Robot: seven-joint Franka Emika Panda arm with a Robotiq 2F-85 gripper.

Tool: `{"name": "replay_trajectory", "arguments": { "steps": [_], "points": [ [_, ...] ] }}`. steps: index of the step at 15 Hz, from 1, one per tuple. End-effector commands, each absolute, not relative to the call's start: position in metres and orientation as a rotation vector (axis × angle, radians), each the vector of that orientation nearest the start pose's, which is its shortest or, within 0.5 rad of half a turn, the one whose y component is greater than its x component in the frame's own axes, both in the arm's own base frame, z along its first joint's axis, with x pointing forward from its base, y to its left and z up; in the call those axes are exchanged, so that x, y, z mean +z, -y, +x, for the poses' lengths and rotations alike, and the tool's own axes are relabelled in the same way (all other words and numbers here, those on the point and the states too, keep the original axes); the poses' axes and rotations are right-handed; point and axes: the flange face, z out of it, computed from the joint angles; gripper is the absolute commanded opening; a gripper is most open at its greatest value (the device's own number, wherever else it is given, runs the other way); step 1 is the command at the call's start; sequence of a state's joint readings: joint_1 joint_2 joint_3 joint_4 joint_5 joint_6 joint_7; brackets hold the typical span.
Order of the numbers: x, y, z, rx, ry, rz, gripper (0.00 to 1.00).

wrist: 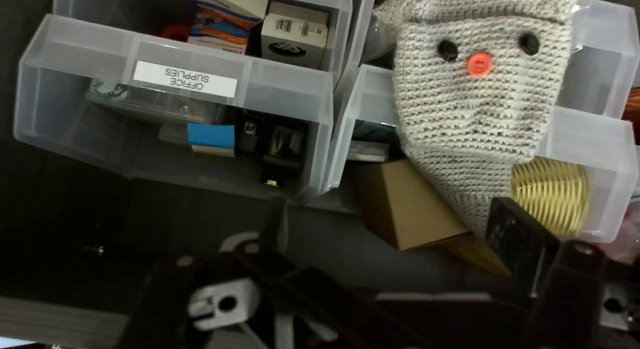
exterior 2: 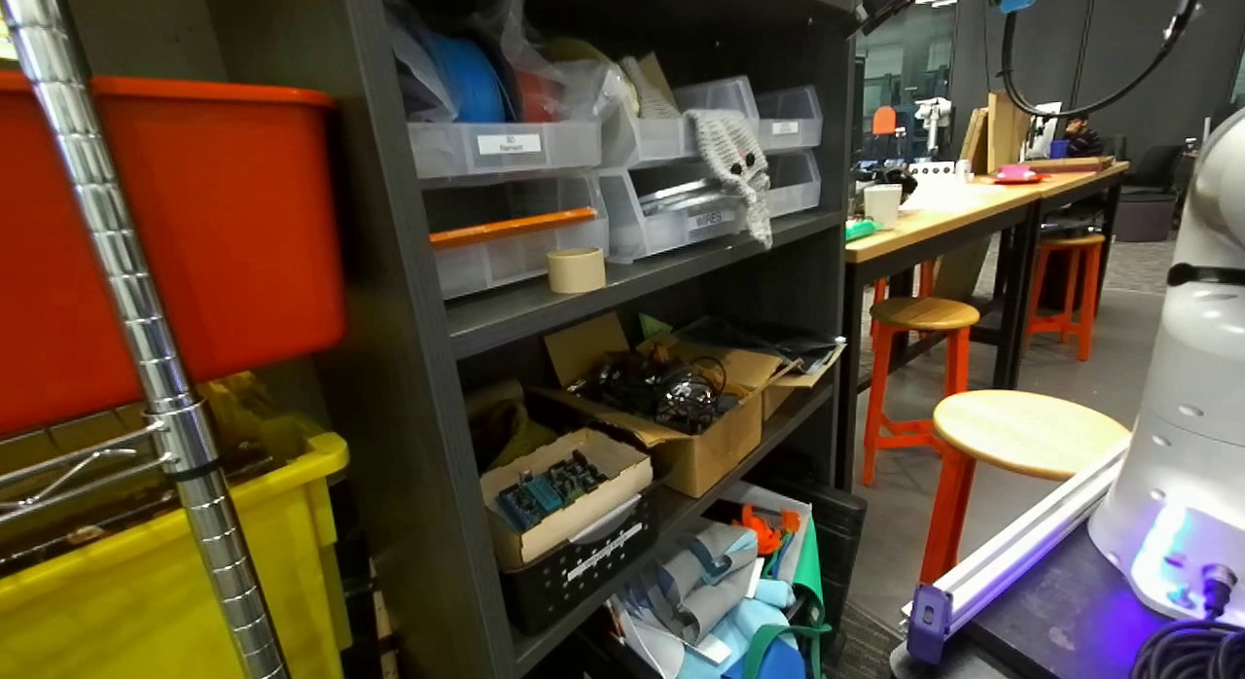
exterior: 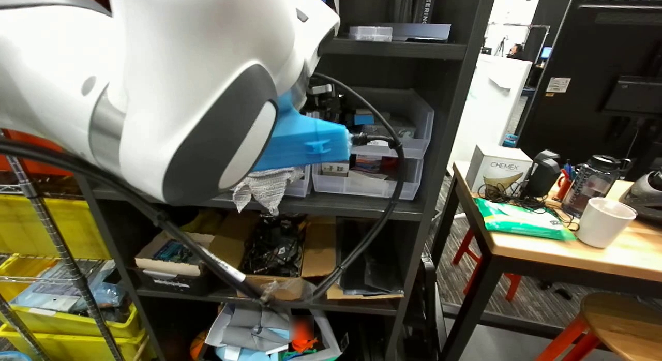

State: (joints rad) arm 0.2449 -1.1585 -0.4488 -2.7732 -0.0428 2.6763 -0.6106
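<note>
A grey knitted toy (wrist: 480,94) with two black button eyes and a red button nose drapes over the clear bins in the wrist view. The same knitted piece (exterior 2: 731,163) hangs down the bin fronts in an exterior view, and its pointed lower edge (exterior: 269,187) shows below the arm. My gripper (wrist: 392,219) stands open, jaws wide apart, holding nothing. Its right-hand finger (wrist: 517,239) overlaps the toy's narrow end in the picture; whether they touch I cannot tell. Between the jaws' lines lies a brown cardboard box (wrist: 415,204), with a gold coil (wrist: 552,194) beside the toy.
A clear bin labelled office supplies (wrist: 280,89) sits beside the toy. The dark shelf unit (exterior 2: 642,270) holds a tape roll (exterior 2: 576,270) and an open carton of cables (exterior 2: 720,446). A black cable (exterior: 382,221) loops from the arm. A wooden table (exterior: 548,252) stands alongside.
</note>
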Motion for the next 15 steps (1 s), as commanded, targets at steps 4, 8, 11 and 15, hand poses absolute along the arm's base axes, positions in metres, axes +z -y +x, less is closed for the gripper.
{"name": "replay_trajectory", "arguments": {
  "steps": [4,8,11,15],
  "points": [
    [0.592,0.052,0.286,-1.469,0.818,-2.607,1.0],
    [0.598,0.02,0.284,-1.478,0.905,-2.583,1.0],
    [0.606,-0.004,0.28,-1.508,0.97,-2.553,1.0],
    [0.62,-0.037,0.271,-1.587,1.0,-2.483,1.0]
  ]
}}
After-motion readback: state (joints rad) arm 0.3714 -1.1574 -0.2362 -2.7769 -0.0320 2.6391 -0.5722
